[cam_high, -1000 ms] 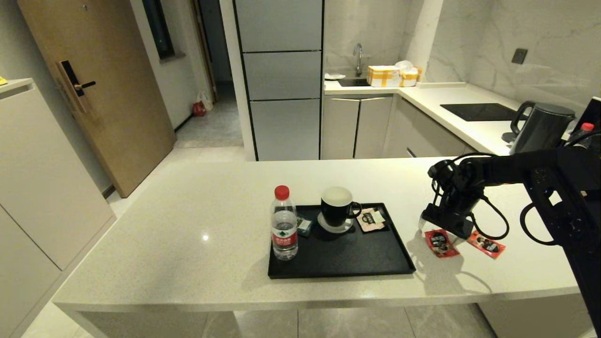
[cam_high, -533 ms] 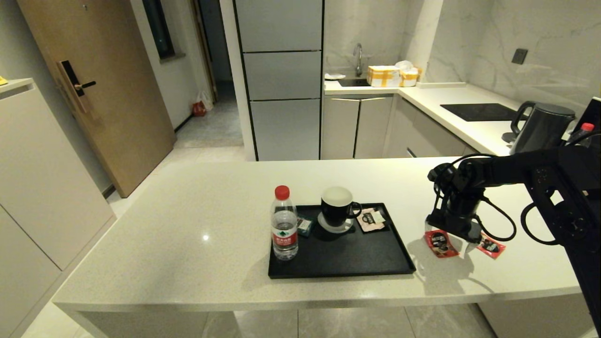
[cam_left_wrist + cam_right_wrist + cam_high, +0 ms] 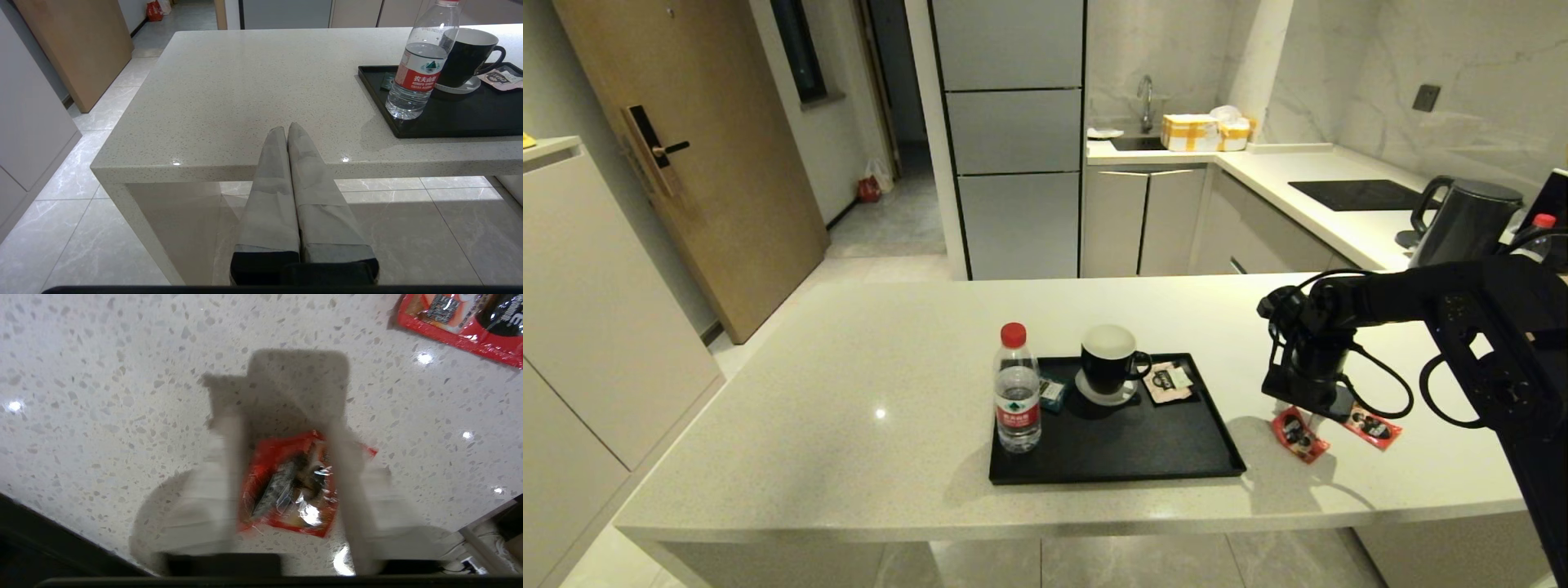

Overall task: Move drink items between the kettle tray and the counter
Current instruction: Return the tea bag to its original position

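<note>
Red sachet [image 3: 288,486] sits pinched between your right end effector [image 3: 286,457] fingers on the desk [image 3: 849,367]. That edge grip suits flat foil

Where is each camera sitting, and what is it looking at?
Head view: up high, looking down at the counter; the right gripper shows.
Left wrist view: low by the counter's edge; the left gripper points at it.
Right wrist view: straight above a red sachet between blurred fingers.
Head and left wrist views share the black tray and bottle.
</note>
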Motion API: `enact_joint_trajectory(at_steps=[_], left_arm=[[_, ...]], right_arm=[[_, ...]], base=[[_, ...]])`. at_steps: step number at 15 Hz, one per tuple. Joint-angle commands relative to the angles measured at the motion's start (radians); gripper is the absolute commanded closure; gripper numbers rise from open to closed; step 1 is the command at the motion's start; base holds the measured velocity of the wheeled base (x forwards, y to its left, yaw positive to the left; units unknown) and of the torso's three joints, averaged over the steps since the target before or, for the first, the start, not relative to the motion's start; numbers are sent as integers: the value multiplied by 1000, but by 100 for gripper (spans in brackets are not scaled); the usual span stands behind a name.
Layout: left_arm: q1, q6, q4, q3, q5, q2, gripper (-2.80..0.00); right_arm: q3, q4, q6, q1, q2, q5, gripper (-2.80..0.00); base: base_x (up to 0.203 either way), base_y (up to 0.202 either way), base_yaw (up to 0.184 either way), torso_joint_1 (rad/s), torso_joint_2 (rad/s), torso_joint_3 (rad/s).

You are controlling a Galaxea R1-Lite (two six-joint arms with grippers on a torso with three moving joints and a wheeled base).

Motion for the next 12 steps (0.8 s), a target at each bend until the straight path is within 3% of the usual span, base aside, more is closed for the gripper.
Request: enact_joint_trajectory(at_steps=[1, 8, 12], left_arm=[[0, 0, 0, 0, 0, 0, 0], [0, 0, 0, 0, 0, 0, 0], [0, 0, 0, 0, 0, 0, 0]], right_arm=[[2, 6, 4, 7, 5, -2, 0], [5, 6, 24, 31, -78, 2, 0], [16, -33, -2, 225, -211, 33, 0]], base=[[0, 0, 0, 0, 0, 0], [0, 0, 0, 0, 0, 0], [0, 0, 0, 0, 0, 0]])
